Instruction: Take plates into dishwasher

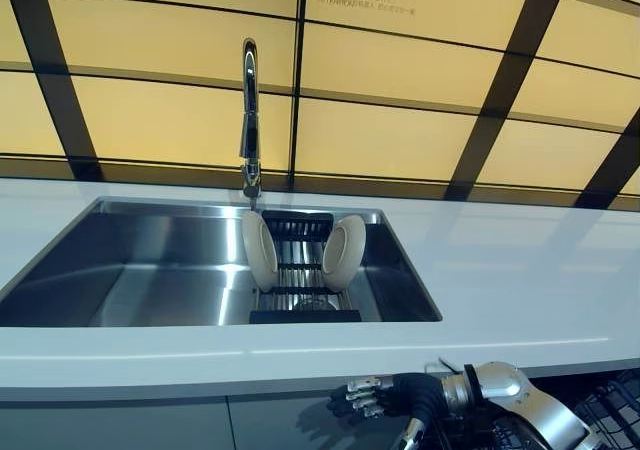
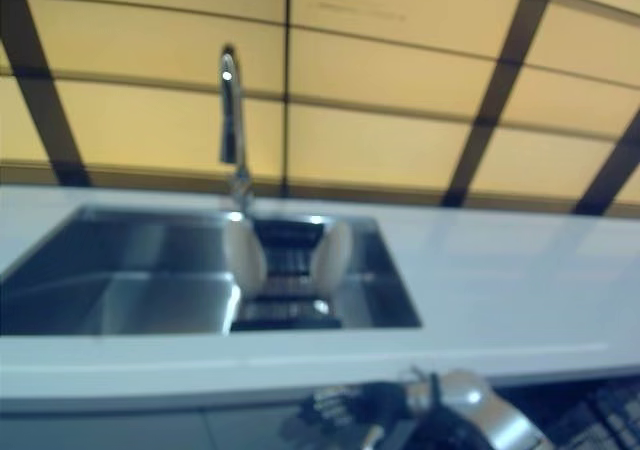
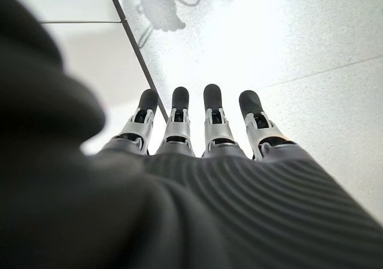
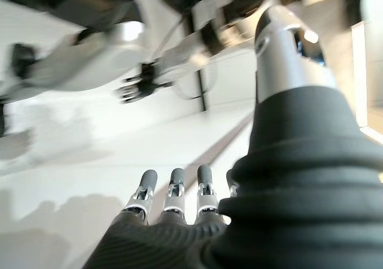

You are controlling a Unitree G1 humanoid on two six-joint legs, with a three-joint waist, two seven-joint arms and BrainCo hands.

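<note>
Two pale plates stand on edge in a dark rack [image 1: 300, 270] at the right end of a steel sink [image 1: 150, 270]: the left plate [image 1: 259, 251] and the right plate [image 1: 344, 252], leaning outward from each other with the rack's bars between them. A chrome faucet [image 1: 249, 110] rises at 12 o'clock from the plates, behind the sink, and a white counter [image 1: 520, 270] surrounds the basin. The right hand [image 1: 372, 396] hangs below the counter's front edge, at about 5 o'clock from the plates and well apart from them; its fingers [image 4: 172, 191] are straight, loosely spread, and hold nothing. The left hand [image 3: 197, 137] appears only in its own wrist view, fingers extended side by side over a pale floor [image 3: 287, 48], empty; its position relative to the plates cannot be told. A dark wire basket [image 1: 612, 410] is cut off at the lower right corner. The rack's lower part, between the plates, is hard to make out.
</note>
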